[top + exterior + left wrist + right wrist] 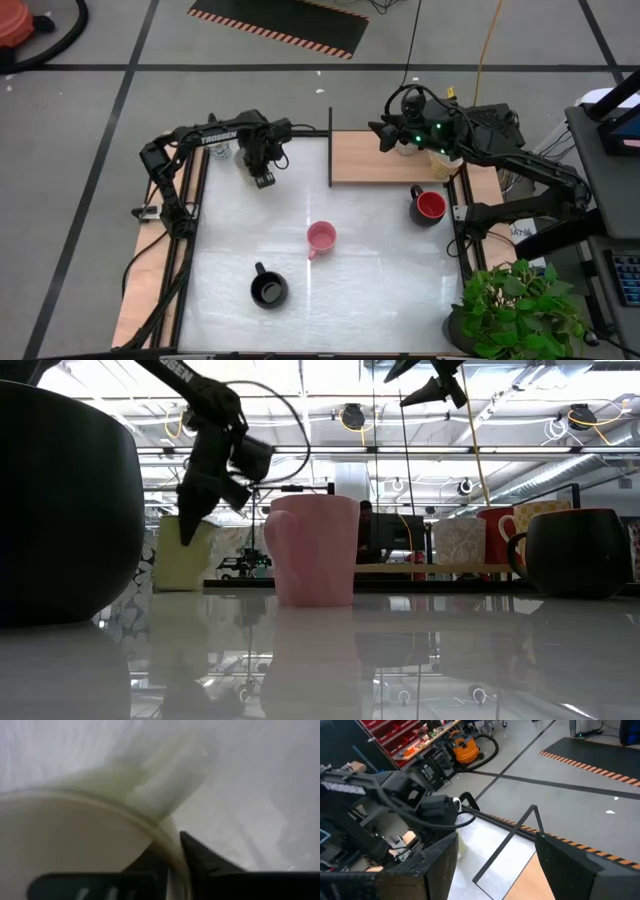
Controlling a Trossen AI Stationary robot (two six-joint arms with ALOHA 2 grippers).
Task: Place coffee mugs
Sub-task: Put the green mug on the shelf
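The shiny white table (350, 290) holds a pink mug (320, 238). The left gripper (172, 851) pinches a cream mug (75, 837); the right gripper (495, 865) hangs open.

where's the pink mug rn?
High view: the pink mug stands upright mid-table, between the black mug nearer the front and the red mug to its right. No gripper is near it.
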